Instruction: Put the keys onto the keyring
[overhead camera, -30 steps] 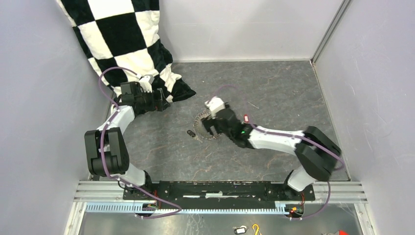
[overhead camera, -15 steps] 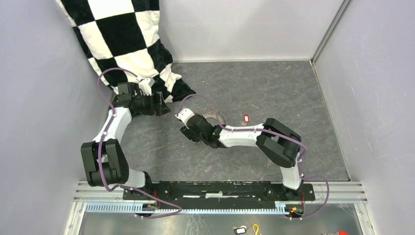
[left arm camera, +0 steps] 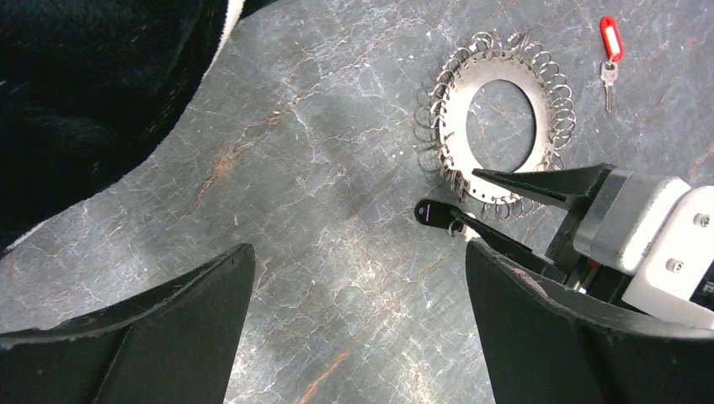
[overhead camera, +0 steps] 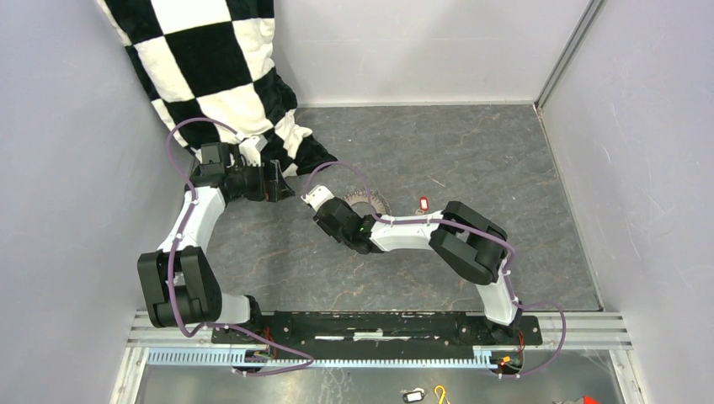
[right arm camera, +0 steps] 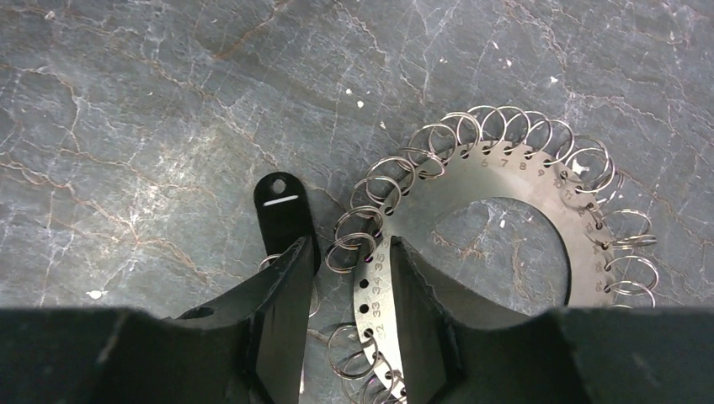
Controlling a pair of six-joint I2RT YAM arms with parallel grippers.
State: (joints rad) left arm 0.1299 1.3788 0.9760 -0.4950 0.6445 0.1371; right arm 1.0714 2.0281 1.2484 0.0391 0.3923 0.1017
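The keyring (overhead camera: pixel 375 200) is a flat grey metal hoop (left arm camera: pixel 455 105) with numbered holes, fringed with small wire rings, lying on the dark floor. The black-headed key (right arm camera: pixel 282 210) lies just outside its rim (left arm camera: pixel 431 212). The red-headed key (overhead camera: pixel 423 202) lies apart on the hoop's far side (left arm camera: pixel 610 38). My right gripper (right arm camera: pixel 349 248) points down astride the hoop's rim (right arm camera: pixel 514 172). Its jaws are partly closed, with a gap left between them, and one finger (right arm camera: pixel 286 278) overlaps the black key. Seen from above, the right gripper (overhead camera: pixel 331 223) hides that rim. My left gripper (left arm camera: pixel 358 320) hangs wide open and empty to the left (overhead camera: pixel 274 181).
A black-and-white checkered blanket (overhead camera: pixel 219 67) (left arm camera: pixel 84 84) fills the back left corner beside the left gripper. Grey walls close in three sides. A yellow hook (overhead camera: pixel 439 392) and a small tag (overhead camera: pixel 412 394) lie beyond the front rail.
The right arm swung left across the keyring and folded at the elbow, and its jaws narrowed around the rim beside the black key. The left arm barely shifted and stayed open.
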